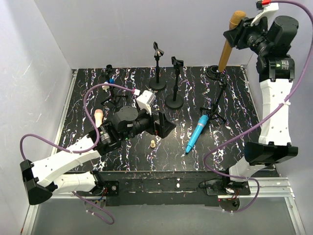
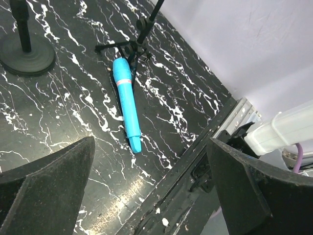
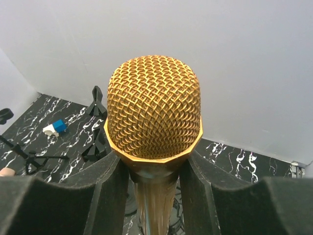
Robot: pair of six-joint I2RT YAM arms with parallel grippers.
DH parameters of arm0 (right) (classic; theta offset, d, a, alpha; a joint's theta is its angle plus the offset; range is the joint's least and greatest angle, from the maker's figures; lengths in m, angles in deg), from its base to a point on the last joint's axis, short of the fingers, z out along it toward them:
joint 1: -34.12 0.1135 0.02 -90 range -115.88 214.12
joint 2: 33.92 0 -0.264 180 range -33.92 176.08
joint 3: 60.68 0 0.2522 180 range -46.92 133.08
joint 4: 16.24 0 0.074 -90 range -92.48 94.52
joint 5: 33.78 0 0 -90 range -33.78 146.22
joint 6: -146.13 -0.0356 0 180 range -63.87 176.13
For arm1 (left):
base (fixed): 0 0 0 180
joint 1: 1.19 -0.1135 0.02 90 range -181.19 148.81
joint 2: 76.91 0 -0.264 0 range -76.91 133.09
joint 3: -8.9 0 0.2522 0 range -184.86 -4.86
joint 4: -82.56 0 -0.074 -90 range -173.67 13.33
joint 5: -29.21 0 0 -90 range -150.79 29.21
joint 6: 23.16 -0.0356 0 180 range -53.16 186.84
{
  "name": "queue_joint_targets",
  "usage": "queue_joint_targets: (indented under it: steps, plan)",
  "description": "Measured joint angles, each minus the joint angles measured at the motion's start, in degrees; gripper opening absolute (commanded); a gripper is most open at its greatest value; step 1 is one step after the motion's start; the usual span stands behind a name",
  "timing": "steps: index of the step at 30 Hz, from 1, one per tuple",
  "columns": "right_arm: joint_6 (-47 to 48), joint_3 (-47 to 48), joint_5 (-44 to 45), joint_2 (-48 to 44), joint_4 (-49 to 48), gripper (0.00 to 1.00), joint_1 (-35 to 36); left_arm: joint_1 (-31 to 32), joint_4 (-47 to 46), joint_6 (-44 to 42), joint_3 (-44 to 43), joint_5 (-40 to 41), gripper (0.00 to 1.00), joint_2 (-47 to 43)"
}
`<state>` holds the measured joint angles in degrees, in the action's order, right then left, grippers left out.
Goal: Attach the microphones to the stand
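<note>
The right gripper [image 1: 234,35] clamped the gold mic [image 1: 226,51] under its head, tail near the stand [image 1: 218,93] below, so lowering slowly with the shaft aligned seemed wise; the left gripper [image 2: 151,181] gaped wide, the blue mic [image 2: 126,105] lying ahead.

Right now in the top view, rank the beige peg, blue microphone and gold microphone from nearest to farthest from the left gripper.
1. Beige peg, on the table just base-side of the left gripper.
2. Blue microphone, lying to its right.
3. Gold microphone, far right, held up by the right gripper.
</note>
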<state>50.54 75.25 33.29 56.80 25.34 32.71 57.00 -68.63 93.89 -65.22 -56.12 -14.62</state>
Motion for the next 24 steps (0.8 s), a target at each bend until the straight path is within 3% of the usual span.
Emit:
queue_joint_targets:
  steps: [8, 24]
  plan:
    - [3.50, 0.09, 4.02, 4.04, -1.46, 0.08, 4.90, 0.00, 0.20, 0.48, 1.33, 1.53, 0.98, -3.06]
    - [6.05, -4.94, 6.38, 4.33, -2.54, 0.08, 4.92, 0.00, 1.81, 0.79, 1.92, 2.40, 0.98, -3.10]
